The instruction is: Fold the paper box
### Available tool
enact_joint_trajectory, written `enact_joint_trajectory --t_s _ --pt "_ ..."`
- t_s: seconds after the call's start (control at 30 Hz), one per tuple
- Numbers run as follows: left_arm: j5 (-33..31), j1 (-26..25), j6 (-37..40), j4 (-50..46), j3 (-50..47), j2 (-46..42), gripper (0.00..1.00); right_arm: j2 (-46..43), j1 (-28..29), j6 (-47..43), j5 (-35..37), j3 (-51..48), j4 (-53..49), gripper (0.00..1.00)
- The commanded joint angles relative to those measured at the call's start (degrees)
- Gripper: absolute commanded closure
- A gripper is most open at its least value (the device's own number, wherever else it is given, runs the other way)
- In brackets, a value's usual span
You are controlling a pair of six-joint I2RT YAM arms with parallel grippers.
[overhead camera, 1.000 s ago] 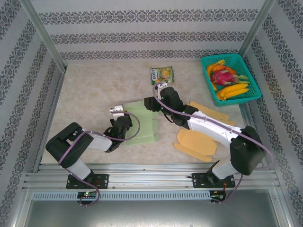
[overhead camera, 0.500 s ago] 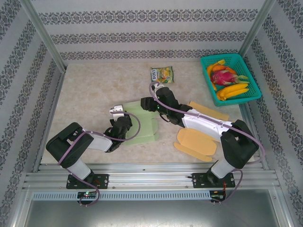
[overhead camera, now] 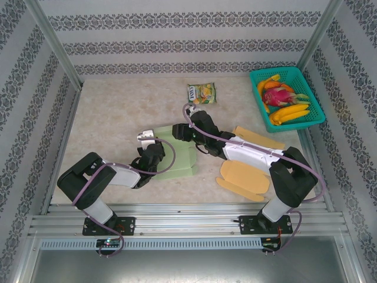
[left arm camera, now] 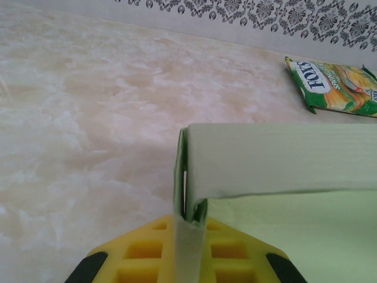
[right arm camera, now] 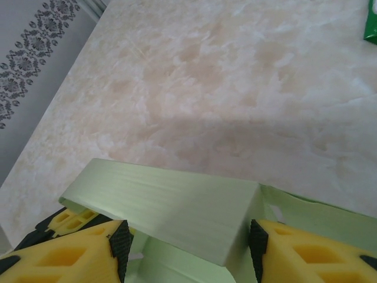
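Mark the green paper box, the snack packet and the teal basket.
green paper box point(overhead camera: 180, 160), top external view, flat near panel.
snack packet point(overhead camera: 202, 93), top external view, middle of its face.
teal basket point(overhead camera: 274, 70), top external view, far rim.

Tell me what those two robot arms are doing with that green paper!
They are folding a green paper box that lies on the table. The left gripper is shut on the box's left edge, pinching a thin paper wall that stands upright. The right gripper has its jaws apart around a raised flap on the far side; whether it squeezes the flap is unclear. The box is only partly folded.
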Motion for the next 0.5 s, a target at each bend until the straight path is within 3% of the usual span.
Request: enact_joint_trajectory --t_s 0.0,0.37,0.47 --pt "-0.10 -0.86 -1.51 -1.08 1.54 0.27 1.00 0.83 0.81 3.01 -3.22 0.33 3.84 0.43" --pt "3.60 -2.01 0.14 1.70 0.65 0.17 1.00 2.07 -1.59 16.77 -15.13 -7.62 29.30 0.44" --pt "3.09 -2.09 -0.64 0.66 0.65 -0.05 1.00 2.15 -2.38 19.56 -15.40 -9.95 34.12 0.45"
